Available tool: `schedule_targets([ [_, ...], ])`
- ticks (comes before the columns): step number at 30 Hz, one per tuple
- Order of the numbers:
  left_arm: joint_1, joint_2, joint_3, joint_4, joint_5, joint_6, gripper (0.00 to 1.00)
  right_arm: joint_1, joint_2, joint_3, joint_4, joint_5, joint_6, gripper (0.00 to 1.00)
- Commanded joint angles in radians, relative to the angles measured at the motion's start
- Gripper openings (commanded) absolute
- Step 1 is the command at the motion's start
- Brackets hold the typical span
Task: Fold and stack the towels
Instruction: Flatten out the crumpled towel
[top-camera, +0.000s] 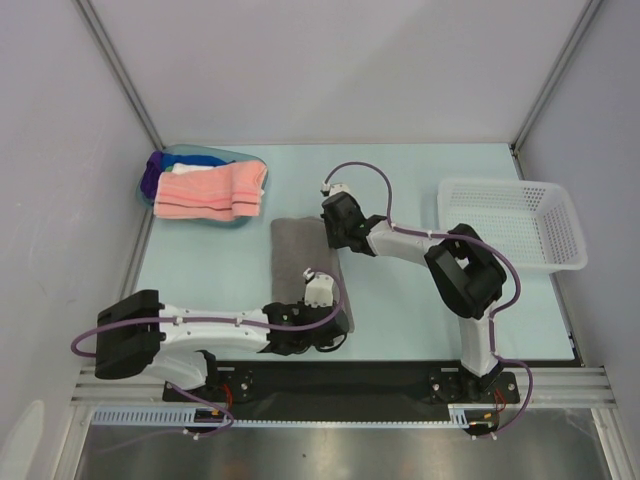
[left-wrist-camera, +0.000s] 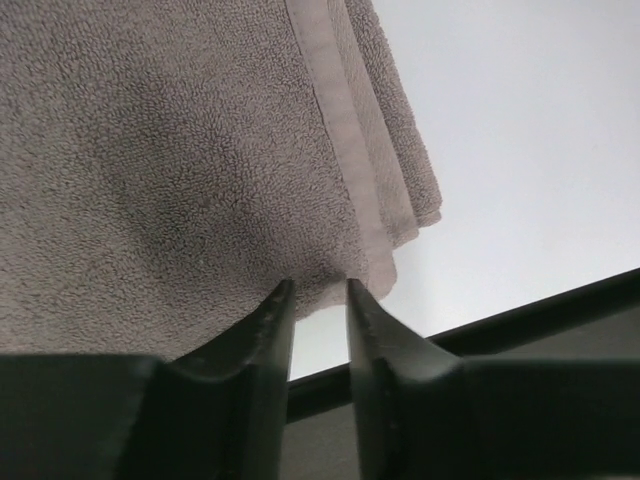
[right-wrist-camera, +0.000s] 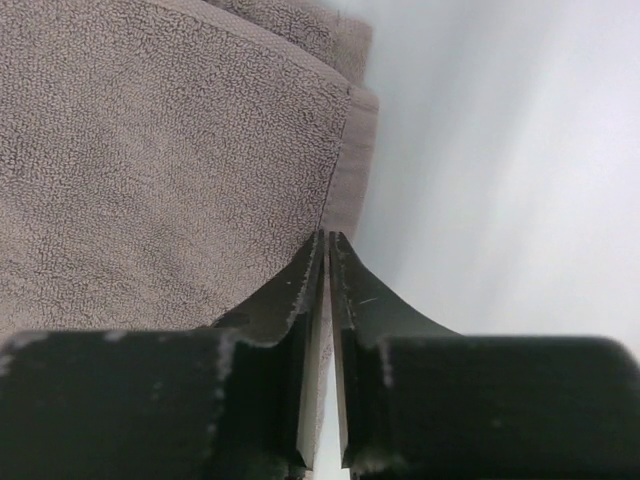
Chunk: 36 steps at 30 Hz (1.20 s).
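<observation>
A grey towel (top-camera: 300, 262) lies folded into a long strip in the middle of the table. My left gripper (top-camera: 333, 330) is at its near right corner. In the left wrist view the gripper (left-wrist-camera: 318, 288) has its jaws slightly apart, tips touching the hem of the towel (left-wrist-camera: 150, 150). My right gripper (top-camera: 333, 238) is at the far right corner. In the right wrist view the gripper (right-wrist-camera: 328, 236) is pinched almost closed on the hem of the towel (right-wrist-camera: 150, 150). A folded salmon pink towel (top-camera: 210, 192) lies at the back left over other towels, a purple one (top-camera: 152, 172) showing.
The translucent blue tub (top-camera: 240, 160) holds the pink and purple towels at the back left. A white mesh basket (top-camera: 510, 225) stands at the right. A black strip (top-camera: 400, 375) runs along the table's near edge, also in the left wrist view (left-wrist-camera: 540, 320).
</observation>
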Motion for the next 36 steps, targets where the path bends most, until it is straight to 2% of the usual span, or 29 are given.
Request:
schedule_targets([
  [1, -0.009, -0.016, 0.021, -0.018, -0.051, -0.024, 0.3, 0.005, -0.007, 0.029, 0.002, 0.012, -0.01, 0.1],
  [6, -0.007, -0.022, 0.03, -0.044, -0.08, -0.02, 0.14, 0.003, -0.026, 0.032, -0.014, 0.022, -0.015, 0.04],
  [7, -0.007, -0.025, 0.029, -0.047, -0.083, -0.018, 0.09, 0.005, -0.031, 0.031, -0.018, 0.024, -0.015, 0.02],
  [9, -0.007, -0.032, 0.026, -0.045, -0.083, -0.017, 0.07, 0.002, -0.048, 0.02, -0.018, 0.029, -0.014, 0.0],
  [12, -0.007, -0.028, 0.038, -0.048, -0.088, -0.006, 0.48, 0.0, -0.076, 0.002, -0.014, 0.032, -0.007, 0.0],
  [14, -0.007, -0.009, 0.049, -0.035, -0.077, 0.017, 0.57, -0.001, -0.095, -0.017, -0.007, 0.033, -0.004, 0.0],
  [15, -0.009, 0.0, 0.052, -0.019, -0.068, 0.022, 0.65, -0.003, -0.103, -0.023, -0.006, 0.033, -0.001, 0.0],
  [17, -0.009, 0.023, 0.056, -0.006, -0.061, 0.028, 0.65, -0.006, -0.114, -0.032, -0.004, 0.036, 0.0, 0.0],
  [20, -0.007, 0.057, 0.072, -0.009, -0.069, 0.031, 0.57, -0.013, -0.128, -0.041, -0.007, 0.035, 0.0, 0.0],
  [24, -0.007, 0.086, 0.079, -0.001, -0.074, 0.034, 0.35, -0.024, -0.143, -0.052, -0.01, 0.029, -0.003, 0.0],
  [26, -0.007, 0.095, 0.082, -0.001, -0.074, 0.032, 0.29, -0.032, -0.148, -0.057, -0.009, 0.021, -0.003, 0.0],
  [27, -0.007, 0.096, 0.082, -0.005, -0.075, 0.029, 0.2, -0.035, -0.151, -0.06, -0.009, 0.019, -0.003, 0.0],
  [29, -0.007, 0.093, 0.082, -0.01, -0.083, 0.025, 0.15, -0.036, -0.16, -0.063, -0.01, 0.012, -0.004, 0.0],
  [30, -0.007, 0.086, 0.082, -0.024, -0.087, 0.022, 0.07, -0.04, -0.161, -0.063, -0.012, 0.007, -0.007, 0.0],
  [31, -0.007, 0.08, 0.082, -0.033, -0.092, 0.012, 0.04, -0.04, -0.162, -0.06, -0.012, -0.001, -0.01, 0.0],
  [32, -0.007, 0.072, 0.081, -0.045, -0.107, 0.005, 0.01, -0.04, -0.162, -0.057, -0.012, -0.001, -0.014, 0.02],
  [34, -0.007, 0.026, 0.061, -0.065, -0.115, -0.02, 0.0, -0.037, -0.158, -0.049, -0.017, -0.008, -0.021, 0.08],
  [35, -0.007, 0.006, 0.049, -0.064, -0.123, -0.027, 0.0, -0.033, -0.154, -0.039, -0.017, -0.011, -0.026, 0.19],
  [36, -0.007, -0.018, 0.02, -0.065, -0.124, -0.038, 0.0, -0.027, -0.151, -0.032, -0.02, -0.011, -0.03, 0.24],
])
